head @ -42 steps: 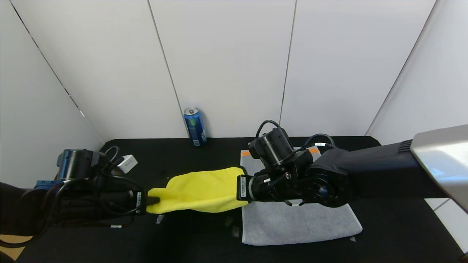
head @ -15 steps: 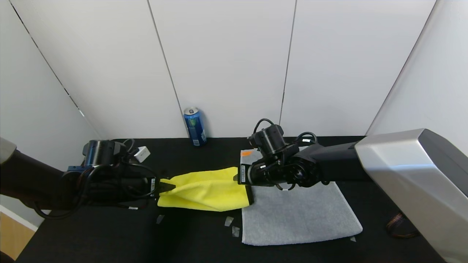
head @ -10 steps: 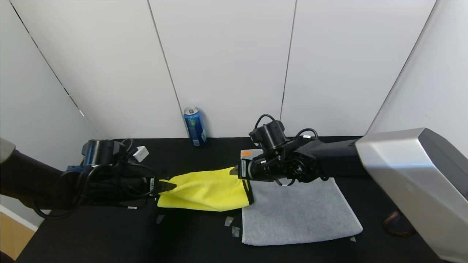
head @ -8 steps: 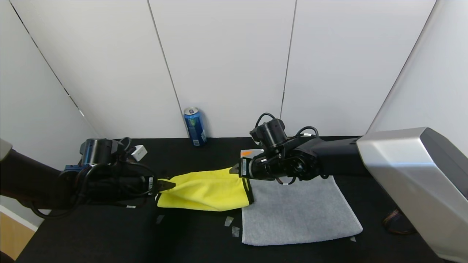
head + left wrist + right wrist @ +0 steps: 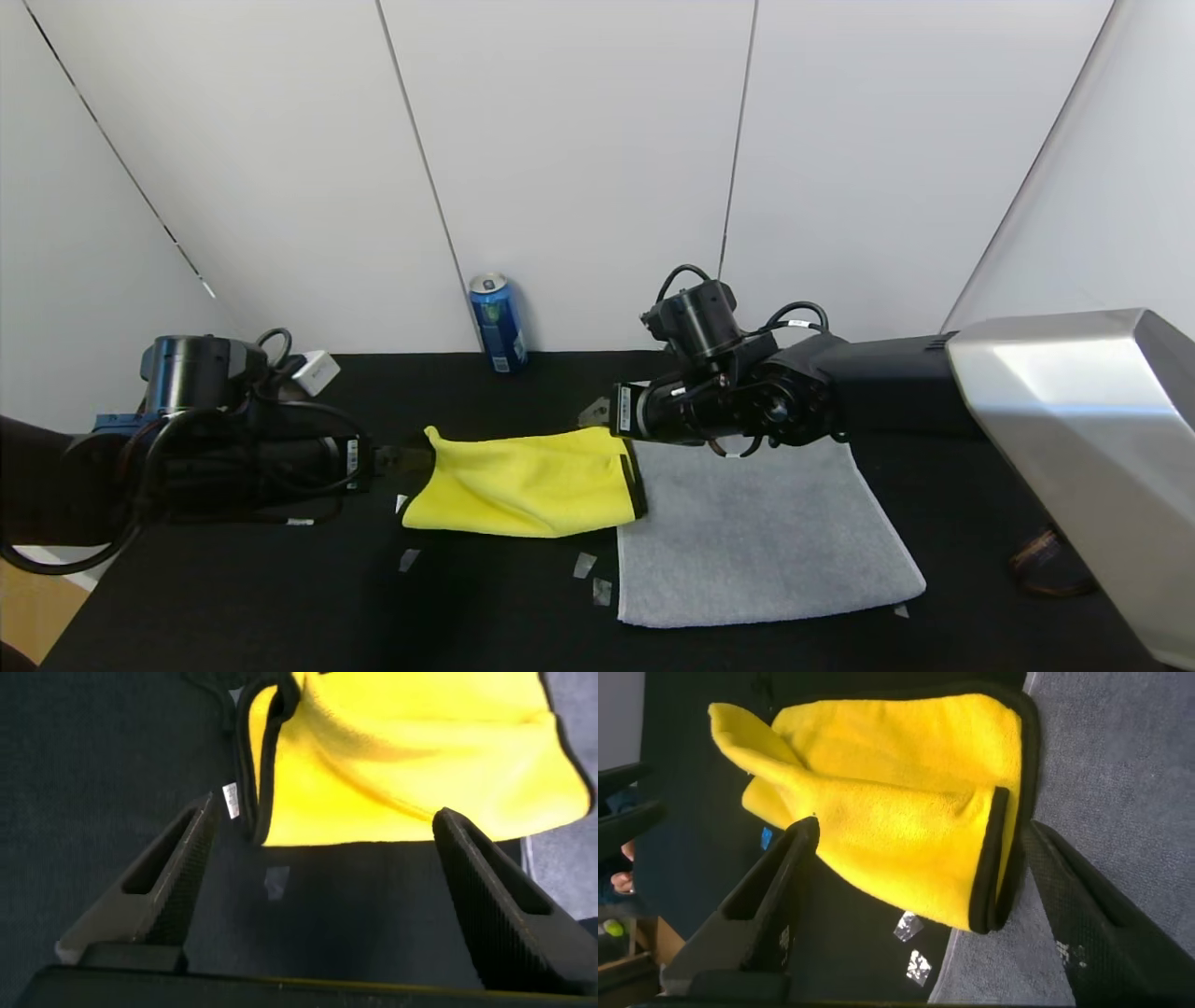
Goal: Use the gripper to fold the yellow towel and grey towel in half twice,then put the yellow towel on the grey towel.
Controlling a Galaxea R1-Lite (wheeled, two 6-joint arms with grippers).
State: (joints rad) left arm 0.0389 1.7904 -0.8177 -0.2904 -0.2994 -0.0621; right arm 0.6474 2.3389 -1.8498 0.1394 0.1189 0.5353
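Both pincers released: yellow towel [image 5: 527, 482] lying lengthwise between left gripper [image 5: 403, 459] and right gripper [image 5: 595, 413], left one nearer, grey towel [image 5: 756, 532] rightward.

No readable text anywhere.
Blue can [image 5: 498, 323] by the back wall has a green print, too small to read. White stickers on both wrists [image 5: 354, 456] [image 5: 626, 422] carry print, also illegible. Small tag on the yellow towel [image 5: 231, 800]: illegible.
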